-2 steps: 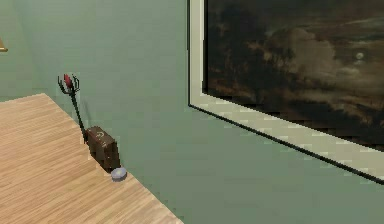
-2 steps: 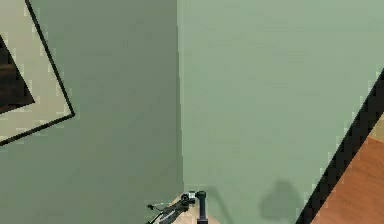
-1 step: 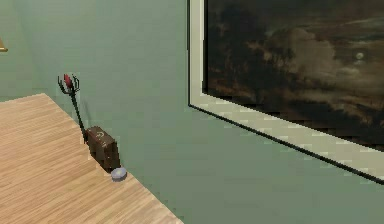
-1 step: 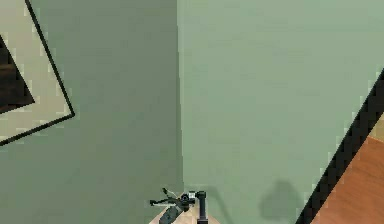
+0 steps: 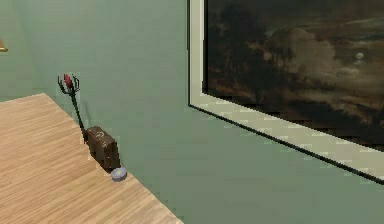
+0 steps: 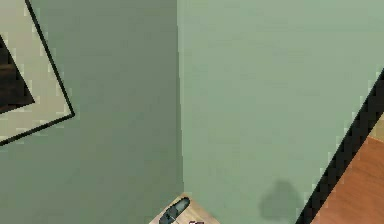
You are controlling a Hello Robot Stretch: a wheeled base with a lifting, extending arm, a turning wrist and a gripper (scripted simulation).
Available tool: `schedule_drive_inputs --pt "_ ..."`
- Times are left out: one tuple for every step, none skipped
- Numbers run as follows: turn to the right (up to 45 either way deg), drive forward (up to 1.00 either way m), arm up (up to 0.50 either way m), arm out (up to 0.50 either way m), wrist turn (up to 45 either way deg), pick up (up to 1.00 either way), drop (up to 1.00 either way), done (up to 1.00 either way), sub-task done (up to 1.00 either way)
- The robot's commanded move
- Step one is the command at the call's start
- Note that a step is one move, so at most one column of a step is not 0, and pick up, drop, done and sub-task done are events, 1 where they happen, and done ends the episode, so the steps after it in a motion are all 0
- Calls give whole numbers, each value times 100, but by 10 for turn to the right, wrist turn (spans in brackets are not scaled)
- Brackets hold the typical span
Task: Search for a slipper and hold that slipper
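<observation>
In the arm side view, a small dark elongated thing (image 6: 177,210) lies on a sliver of light wood floor (image 6: 166,217) at the bottom edge, at the foot of a corner between two green walls. It is too small to tell whether it is a slipper. In the forward view, a small pale grey blob (image 5: 119,174) rests on the wooden floor (image 5: 50,160) close to the green wall.
A brown box-like stand (image 5: 103,148) with a black rod and red top (image 5: 69,84) sits against the wall. A large dark painting in a cream frame (image 5: 300,60) hangs at the forward view's right; its frame corner (image 6: 30,110) appears at the arm side view's left. A dark door edge (image 6: 345,160) slants at the right.
</observation>
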Motion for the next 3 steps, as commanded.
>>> schedule_drive_inputs --pt "0 0 0 0 0 100 0 0 0" --pt "0 0 10 0 0 0 0 0 0" --pt "0 0 0 0 0 0 0 100 0"
